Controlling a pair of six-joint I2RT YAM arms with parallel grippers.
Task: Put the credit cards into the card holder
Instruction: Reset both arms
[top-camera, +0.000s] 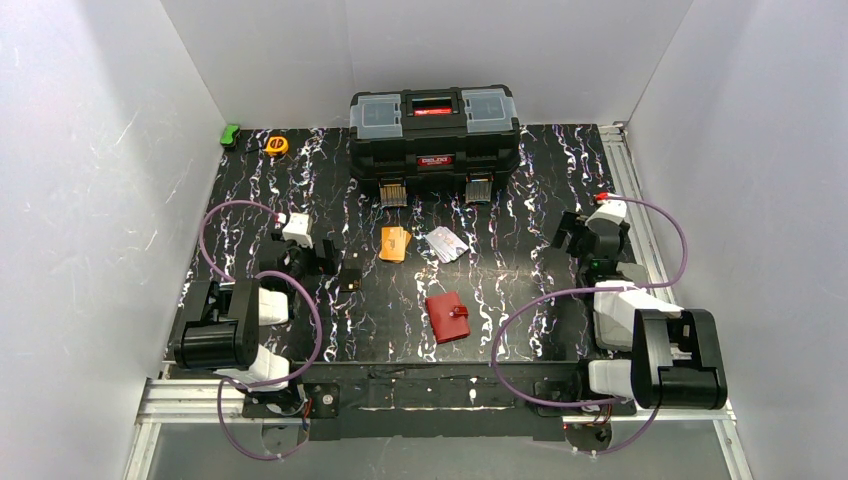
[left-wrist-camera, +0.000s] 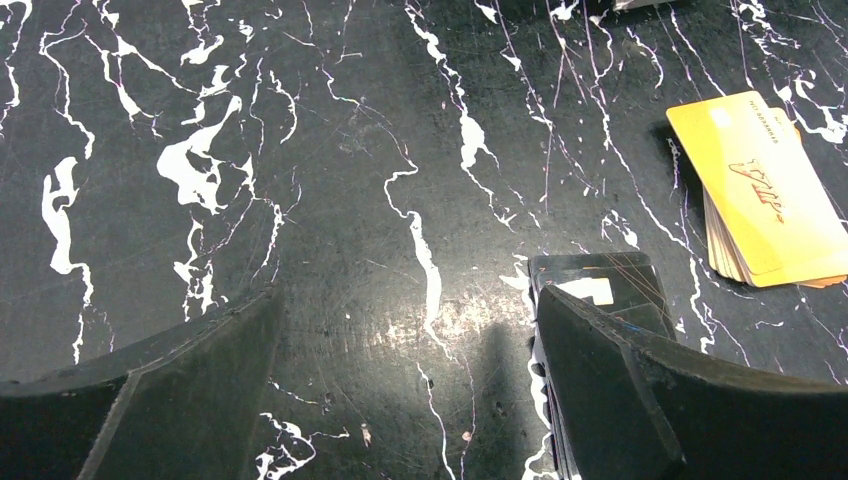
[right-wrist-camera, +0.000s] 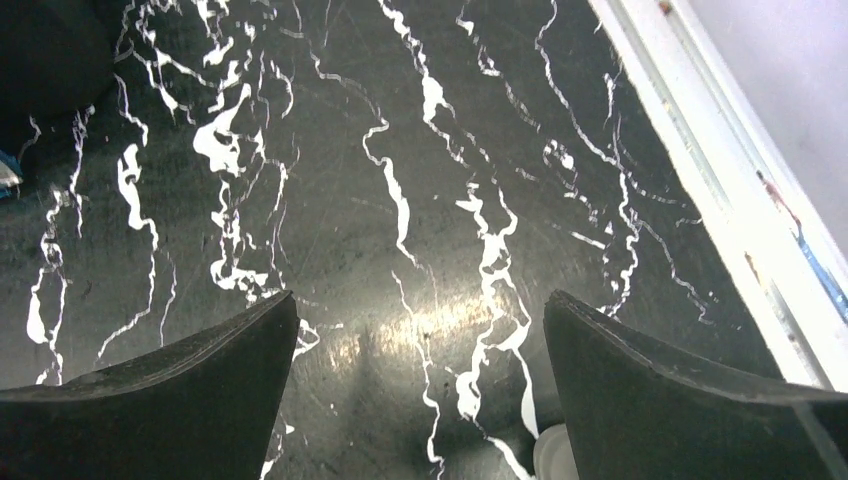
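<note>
An orange pile of credit cards (top-camera: 395, 243) and a whitish-grey printed pile (top-camera: 446, 244) lie side by side mid-table. The red card holder (top-camera: 447, 317) lies closed in front of them, snap tab to the right. A small stack of dark cards (top-camera: 350, 272) lies left of the orange pile. My left gripper (top-camera: 312, 262) is open and empty just left of the dark cards. In the left wrist view its gripper (left-wrist-camera: 410, 300) frames bare table, the dark cards (left-wrist-camera: 600, 285) lie partly under the right finger, and the orange pile (left-wrist-camera: 760, 190) lies beyond. My right gripper (top-camera: 590, 240) is open and empty at the right.
A big black toolbox (top-camera: 435, 125) stands at the back centre. A yellow tape measure (top-camera: 276, 145) and a green object (top-camera: 230, 135) lie at the back left. The right wrist view shows its gripper (right-wrist-camera: 420, 300) over bare table, with the white side rail (right-wrist-camera: 700, 170) close on the right.
</note>
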